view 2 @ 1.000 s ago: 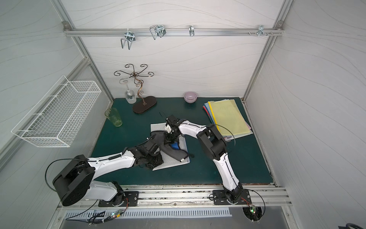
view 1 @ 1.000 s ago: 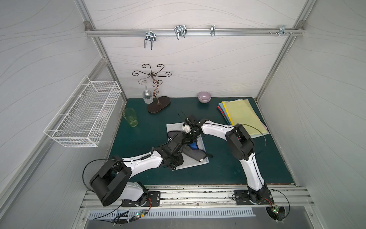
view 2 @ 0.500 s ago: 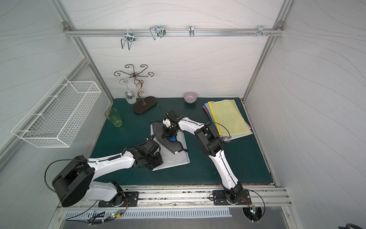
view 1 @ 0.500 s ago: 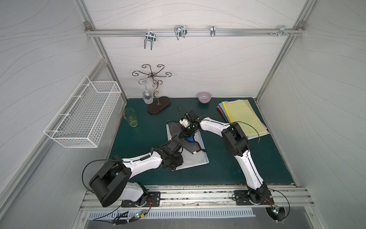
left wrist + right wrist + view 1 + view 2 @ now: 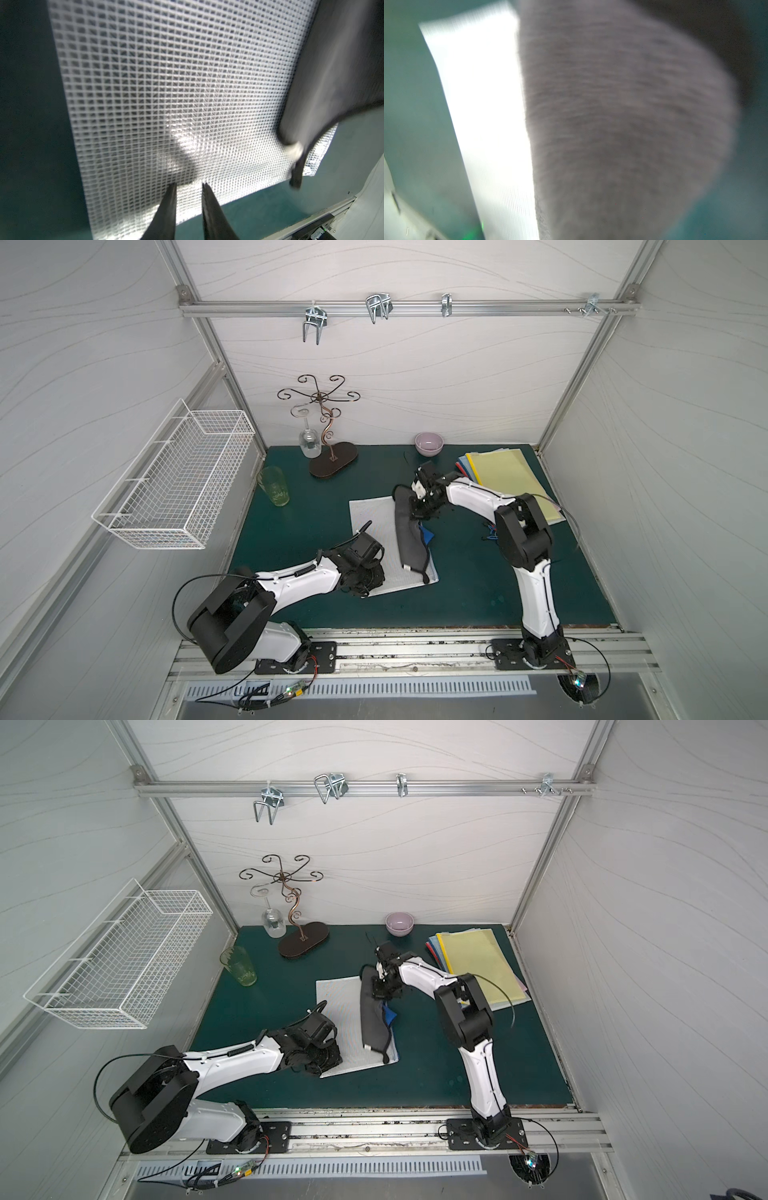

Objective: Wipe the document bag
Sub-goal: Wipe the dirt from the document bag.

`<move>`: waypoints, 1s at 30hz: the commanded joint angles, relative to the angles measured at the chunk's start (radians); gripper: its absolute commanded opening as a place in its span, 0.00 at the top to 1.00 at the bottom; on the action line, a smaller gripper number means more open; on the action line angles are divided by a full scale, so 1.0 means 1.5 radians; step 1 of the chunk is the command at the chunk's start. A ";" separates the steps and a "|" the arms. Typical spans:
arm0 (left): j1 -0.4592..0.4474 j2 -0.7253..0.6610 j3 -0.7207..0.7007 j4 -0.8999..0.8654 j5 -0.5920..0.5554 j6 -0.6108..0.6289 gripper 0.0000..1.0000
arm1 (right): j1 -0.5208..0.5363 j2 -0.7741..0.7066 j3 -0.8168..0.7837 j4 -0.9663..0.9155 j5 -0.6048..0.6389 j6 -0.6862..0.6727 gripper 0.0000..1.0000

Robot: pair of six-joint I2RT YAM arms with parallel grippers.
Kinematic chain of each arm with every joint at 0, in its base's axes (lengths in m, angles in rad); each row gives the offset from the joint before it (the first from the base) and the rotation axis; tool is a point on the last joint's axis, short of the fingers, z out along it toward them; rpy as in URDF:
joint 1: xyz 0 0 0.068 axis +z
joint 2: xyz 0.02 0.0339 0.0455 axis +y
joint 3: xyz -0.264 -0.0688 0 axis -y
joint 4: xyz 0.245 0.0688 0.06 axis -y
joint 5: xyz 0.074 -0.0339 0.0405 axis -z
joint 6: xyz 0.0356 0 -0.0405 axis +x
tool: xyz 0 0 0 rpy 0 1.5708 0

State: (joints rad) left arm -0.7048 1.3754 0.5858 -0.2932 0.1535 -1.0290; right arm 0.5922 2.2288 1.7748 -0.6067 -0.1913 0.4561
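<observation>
Document bag [image 5: 374,526], one: white mesh, lay flat mid-worktop [image 5: 478,585], long axis running from the near edge toward the back wall, slightly slanted. Cloth [image 5: 409,541], one: grey, stretched lengthwise along the bag's right side, parallel to that axis, partly over the bag's edge. Right hand [image 5: 417,510], one: clamped tight on the cloth's far end, at the bag's far right corner; judged the hand placed to wipe, with bare mesh lying to its left and toward the near edge. Left hand [image 5: 189,186], one: fingers narrowly parted, nothing between them, tips down at the bag's near left corner, apparently pinning it. Blue scrap [image 5: 427,535], one: peeped from beside the cloth, kind not told. Also on the worktop, well clear: folder stack [image 5: 507,477], one; bowl [image 5: 429,443], one; green tumbler [image 5: 274,489], one; stemmed glass [image 5: 309,443], one, hung inverted on glass rack [image 5: 332,460], one. Wire basket [image 5: 183,485], one, on the left wall.
</observation>
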 commanded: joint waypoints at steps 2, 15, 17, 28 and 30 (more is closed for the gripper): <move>0.003 0.010 -0.011 -0.034 -0.015 -0.001 0.75 | 0.024 0.074 0.115 -0.029 -0.016 -0.017 1.00; 0.003 -0.003 -0.016 -0.031 -0.019 0.000 0.75 | 0.115 -0.065 -0.235 0.066 -0.302 0.000 1.00; 0.002 -0.009 -0.018 -0.032 -0.021 0.000 0.75 | 0.085 -0.120 -0.302 0.025 -0.246 0.004 1.00; -0.004 0.002 0.017 -0.053 -0.026 0.031 0.74 | -0.037 -0.389 -0.493 -0.102 0.088 0.048 1.00; -0.022 -0.005 0.055 -0.088 -0.054 0.052 0.73 | -0.039 -0.400 -0.512 -0.105 0.092 0.046 1.00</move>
State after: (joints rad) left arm -0.7170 1.3640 0.5938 -0.3283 0.1349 -0.9981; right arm 0.5377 1.6447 1.0447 -0.6930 -0.1589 0.5079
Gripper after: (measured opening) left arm 0.269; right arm 0.062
